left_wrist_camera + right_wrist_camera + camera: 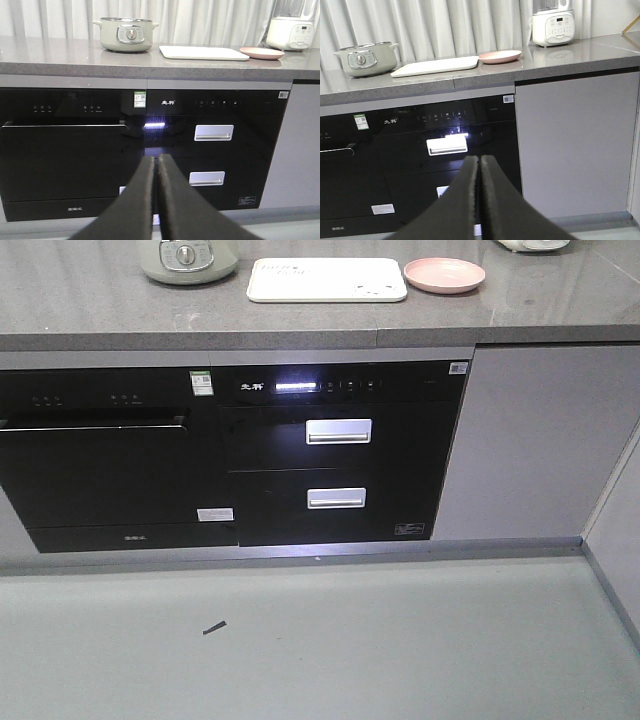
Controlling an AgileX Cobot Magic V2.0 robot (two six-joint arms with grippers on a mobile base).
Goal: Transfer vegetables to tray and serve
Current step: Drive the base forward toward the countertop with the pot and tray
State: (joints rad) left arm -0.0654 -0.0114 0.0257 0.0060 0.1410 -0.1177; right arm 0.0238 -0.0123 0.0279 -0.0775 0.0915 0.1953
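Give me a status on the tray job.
Nothing looks done: the tray sits on the counter showing only its print, and no vegetables appear in any view. Nothing in hand: left tool and right tool are shut, empty, short of the counter. Everything remains.

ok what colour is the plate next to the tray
Pink. The plate shows best in the right wrist view, beside the cream-white tray.

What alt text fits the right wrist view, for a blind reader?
The right gripper, jaws shut and empty, faces black built-in appliances under a grey counter holding a pot, the cream tray, a pink plate and a white blender.
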